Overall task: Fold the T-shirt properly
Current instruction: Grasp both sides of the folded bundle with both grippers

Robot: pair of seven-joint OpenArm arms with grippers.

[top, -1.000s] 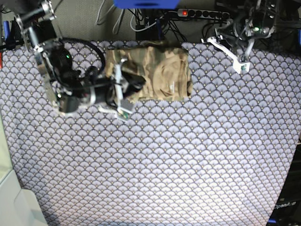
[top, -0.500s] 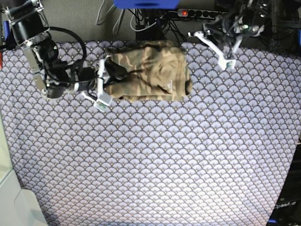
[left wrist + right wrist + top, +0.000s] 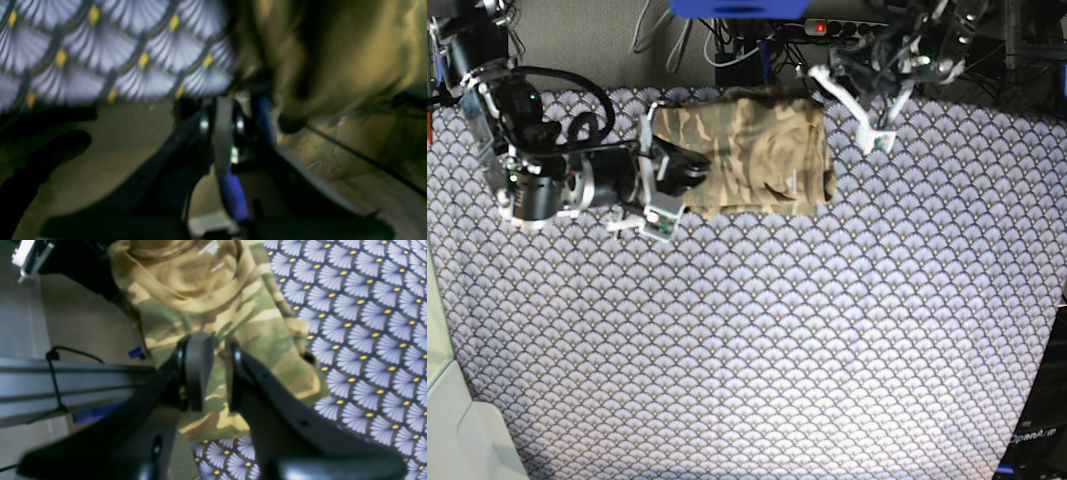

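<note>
My right fingers [image 3: 213, 373] stand slightly apart over the left edge of the folded camouflage cloth T-shirt [image 3: 747, 152] in tan, olive and brown; from the wrist view I cannot tell whether they pinch any fabric. My left fingers [image 3: 224, 133] are pressed together, holding nothing, hanging just off the shirt's far right corner. The shirt lies as a compact rectangle at the far edge of the bench, on the purple scale-patterned cloth [image 3: 777, 340]. Since a second ago my right arm [image 3: 547, 180] has risen a little over the shirt's left edge, and my left arm [image 3: 897, 50] has drifted in from the far right toward the shirt.
</note>
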